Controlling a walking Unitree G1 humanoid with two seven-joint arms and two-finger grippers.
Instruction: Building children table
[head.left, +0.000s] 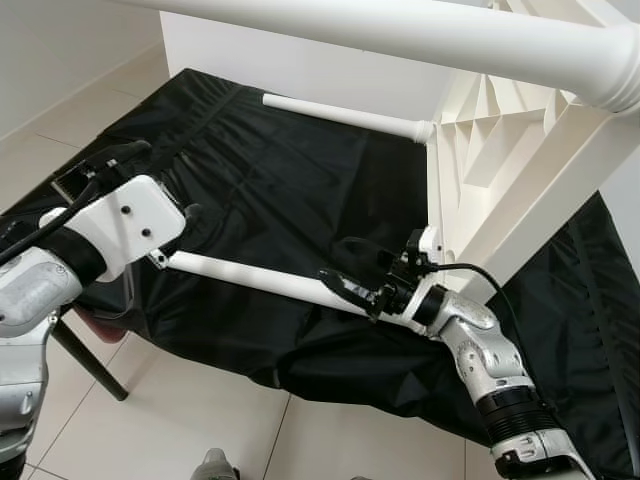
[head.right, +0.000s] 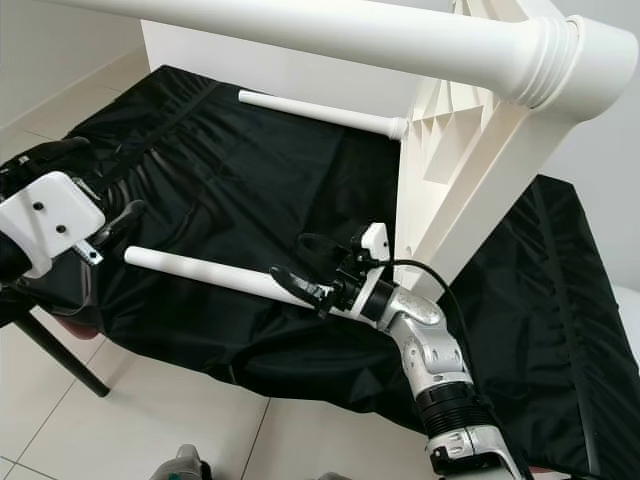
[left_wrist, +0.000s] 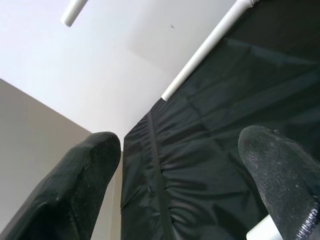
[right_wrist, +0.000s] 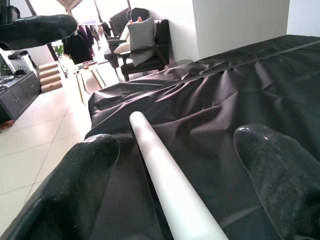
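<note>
Status on the kids' table build: the white tabletop (head.right: 455, 190) is tipped up on edge in the upper right of the head views, ribbed underside facing me, resting on a black cloth (head.left: 270, 190) spread over the counter. Three legs are already in their sockets: a fat-looking one (head.right: 330, 25) running across the top of the frame close to the camera, a second one (head.left: 345, 114) sticking out toward the upper left, and a third one below.

The third leg (head.left: 255, 276) lies across the lower middle of the frame. My right gripper (head.left: 350, 268) is at its near end; the jaws stand wide apart with the tube running beneath them, so as far as I can see I'm hovering over it rather than clamping it. The right wrist view shows the white tube passing beneath the two black fingers (right_wrist: 280, 170). My left gripper (head.left: 175, 222) sits at the far end of the leg, jaws also wide open; a sliver of white tube shows right beside one fingertip (left_wrist: 280, 170).

Handling guess: hollow plastic tube, light and stiff, but smooth and round, so it'll want to roll or slip in the pads. I'd close on it a bit in from the end, square across the tube.
</note>
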